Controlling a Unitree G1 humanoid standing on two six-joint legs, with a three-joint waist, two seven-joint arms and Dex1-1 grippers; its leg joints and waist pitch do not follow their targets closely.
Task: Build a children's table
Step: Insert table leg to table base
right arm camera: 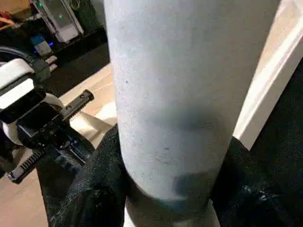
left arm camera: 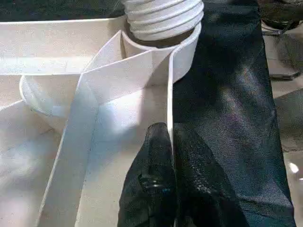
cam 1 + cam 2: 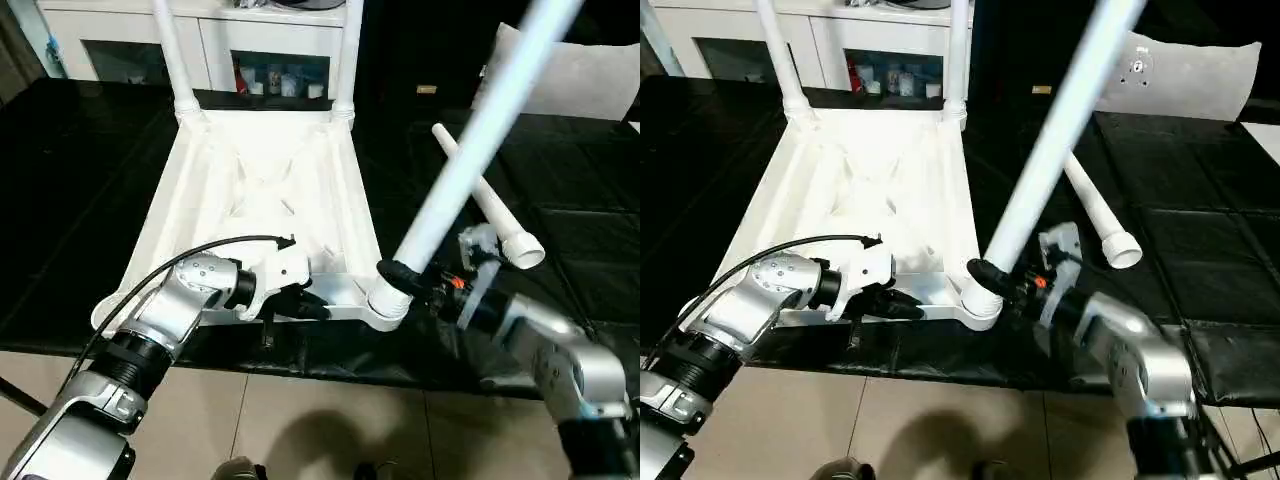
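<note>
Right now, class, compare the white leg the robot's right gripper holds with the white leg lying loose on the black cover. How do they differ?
The held leg rises at a slant from the near corner socket of the tabletop; the loose leg lies flat on the black cover. The right gripper clasps the held leg near its base; nothing touches the loose leg. The held leg's lower end sits at the socket; the loose leg's collared end is bare. Both are white tapered tubes.
</note>
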